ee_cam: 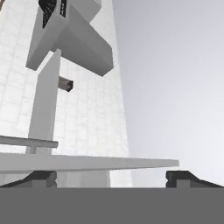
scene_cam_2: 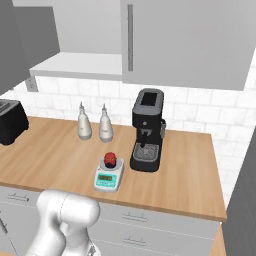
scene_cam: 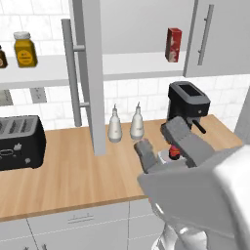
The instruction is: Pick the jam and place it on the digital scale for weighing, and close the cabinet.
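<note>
Two base views differ: the left shows the cabinet [scene_cam: 93, 73] door swung open, the right shows the red, dark-lidded jam [scene_cam_2: 111, 160] on the scale [scene_cam_2: 109, 176] beside a coffee machine [scene_cam_2: 148, 131], while the gripper's [ee_cam: 111, 177] fingertips [ee_cam: 41, 177] sit wide apart, empty.

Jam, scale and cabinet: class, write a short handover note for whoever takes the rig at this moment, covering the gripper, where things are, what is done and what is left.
Gripper: fingers wide apart, holding nothing, pointing towards the cabinet.
Jam: upside down on the plate of the scale, on the counter beside the coffee machine. That step is done.
Cabinet: the left door stands open, edge-on towards the robot, shelf showing.
Left: swing that door shut.
</note>
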You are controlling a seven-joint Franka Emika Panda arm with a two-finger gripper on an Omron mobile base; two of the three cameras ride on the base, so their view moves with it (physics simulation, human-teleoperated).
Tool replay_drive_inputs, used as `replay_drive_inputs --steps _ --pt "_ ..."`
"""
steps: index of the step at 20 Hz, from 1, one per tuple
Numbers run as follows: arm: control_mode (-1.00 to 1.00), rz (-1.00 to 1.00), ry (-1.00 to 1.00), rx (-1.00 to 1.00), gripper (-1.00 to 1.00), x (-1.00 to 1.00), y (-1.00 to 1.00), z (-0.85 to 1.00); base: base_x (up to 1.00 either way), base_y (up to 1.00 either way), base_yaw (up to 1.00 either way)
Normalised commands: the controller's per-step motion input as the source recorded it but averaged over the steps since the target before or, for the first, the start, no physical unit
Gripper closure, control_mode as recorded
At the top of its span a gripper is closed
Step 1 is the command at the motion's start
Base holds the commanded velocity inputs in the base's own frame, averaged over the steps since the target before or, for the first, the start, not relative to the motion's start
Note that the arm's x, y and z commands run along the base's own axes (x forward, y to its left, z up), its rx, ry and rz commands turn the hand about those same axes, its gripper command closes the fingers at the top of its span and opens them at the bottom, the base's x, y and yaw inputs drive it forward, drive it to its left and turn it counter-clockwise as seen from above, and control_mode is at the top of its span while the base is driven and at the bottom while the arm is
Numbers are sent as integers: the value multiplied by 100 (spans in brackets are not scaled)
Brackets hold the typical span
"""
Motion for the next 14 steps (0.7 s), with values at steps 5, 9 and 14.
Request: replay_drive_inputs --steps 5,9,14 --pt "-100 -18 -9 0 -100 -26 100 -10 0 0 0" --pt "-100 -10 -9 0 -100 0 100 0 0 0 0" --pt "-100 -3 -3 21 -100 1 90 -1 0 0 0"
